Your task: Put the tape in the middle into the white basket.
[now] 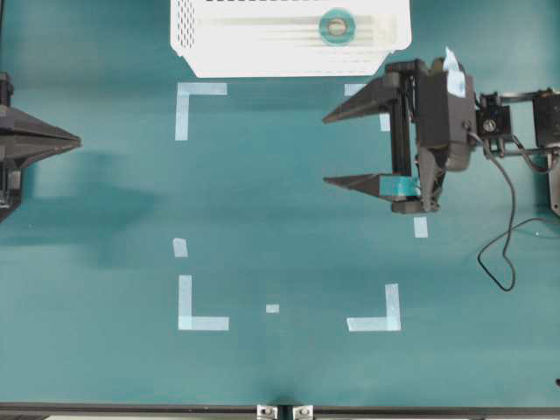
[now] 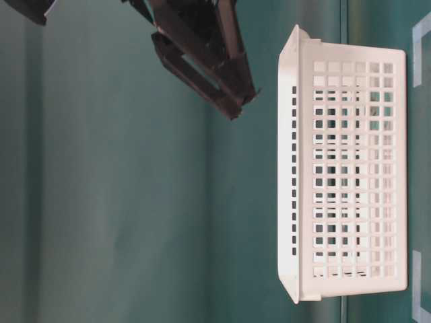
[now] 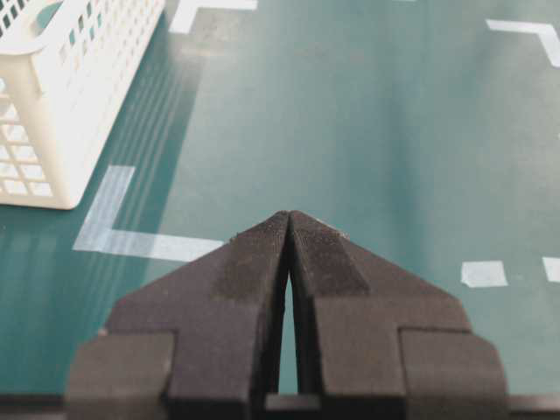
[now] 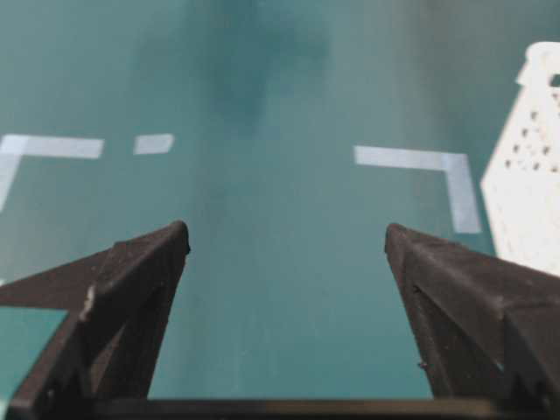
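The teal tape (image 1: 333, 25) lies flat inside the white basket (image 1: 188, 44) at the table's far edge, toward its right half. My right gripper (image 1: 325, 150) hovers in front of the basket's right end, open wide and empty. In the right wrist view the right gripper (image 4: 287, 236) shows only bare table between its fingers, with the basket (image 4: 529, 175) at the right. My left gripper (image 1: 77, 139) rests at the left edge, shut and empty. In the left wrist view its tips (image 3: 289, 217) meet, and the basket (image 3: 52, 105) stands at the upper left.
Pale L-shaped corner marks (image 1: 199, 319) and small strips (image 1: 272, 308) outline a square on the teal table. A black cable (image 1: 503, 254) loops beside the right arm. From table level, the basket's mesh side (image 2: 350, 182) is seen with the right gripper (image 2: 242, 104) at the upper left.
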